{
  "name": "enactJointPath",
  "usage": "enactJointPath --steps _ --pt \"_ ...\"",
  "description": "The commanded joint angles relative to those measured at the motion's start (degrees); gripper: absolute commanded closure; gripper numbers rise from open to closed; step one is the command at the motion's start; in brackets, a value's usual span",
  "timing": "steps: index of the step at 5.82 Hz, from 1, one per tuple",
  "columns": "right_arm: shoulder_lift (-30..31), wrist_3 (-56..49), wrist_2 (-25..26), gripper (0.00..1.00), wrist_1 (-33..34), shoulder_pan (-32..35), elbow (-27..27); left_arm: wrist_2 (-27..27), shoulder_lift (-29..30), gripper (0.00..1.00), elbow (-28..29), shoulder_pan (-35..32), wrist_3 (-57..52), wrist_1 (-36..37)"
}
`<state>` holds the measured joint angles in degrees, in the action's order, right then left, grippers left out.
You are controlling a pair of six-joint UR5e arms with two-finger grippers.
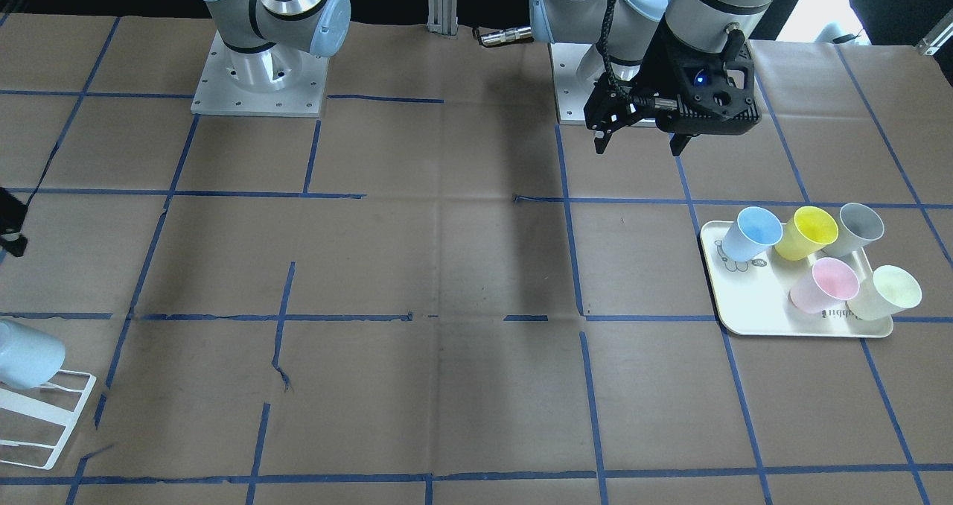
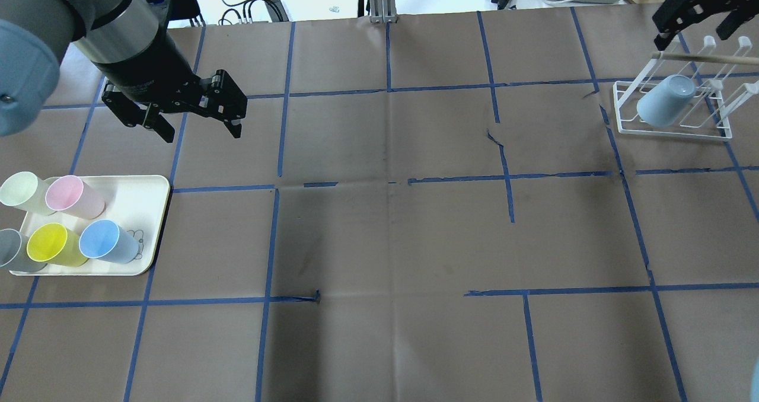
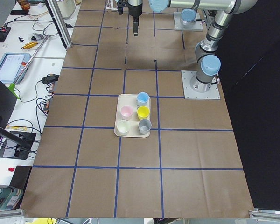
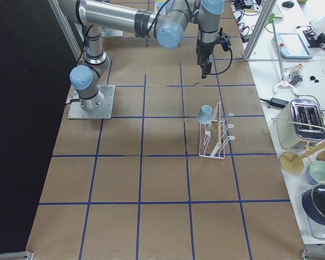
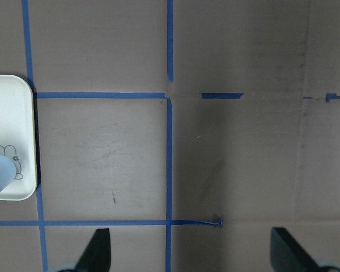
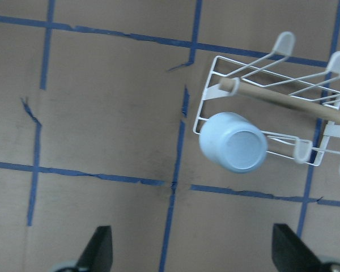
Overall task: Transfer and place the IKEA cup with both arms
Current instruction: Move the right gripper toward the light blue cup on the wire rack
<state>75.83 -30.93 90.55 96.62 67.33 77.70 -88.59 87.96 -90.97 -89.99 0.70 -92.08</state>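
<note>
The right end effector hangs with its fingers spread wide and nothing between them, above and clear of the white wire rack, where the IKEA cup sits tilted, bottom up, over a peg. The left end effector is likewise spread and empty over the worktop, near a cream tray. On the tray a second pale blue cup stands among other coloured cups.

IKEA cup on rack, cups on tray
</note>
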Motion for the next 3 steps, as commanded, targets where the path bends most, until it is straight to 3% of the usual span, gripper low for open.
enactJointPath --steps 1,3 --pt "-6.45 -5.54 -0.2 0.0 5.68 -4.65 0.17 0.0 0.02 0.02 0.0 -0.01 0.0 -0.03" --pt "-9.47 -4.93 -0.46 0.0 5.51 -4.57 0.87 -0.35 0.02 0.02 0.0 -0.01 0.0 -0.12"
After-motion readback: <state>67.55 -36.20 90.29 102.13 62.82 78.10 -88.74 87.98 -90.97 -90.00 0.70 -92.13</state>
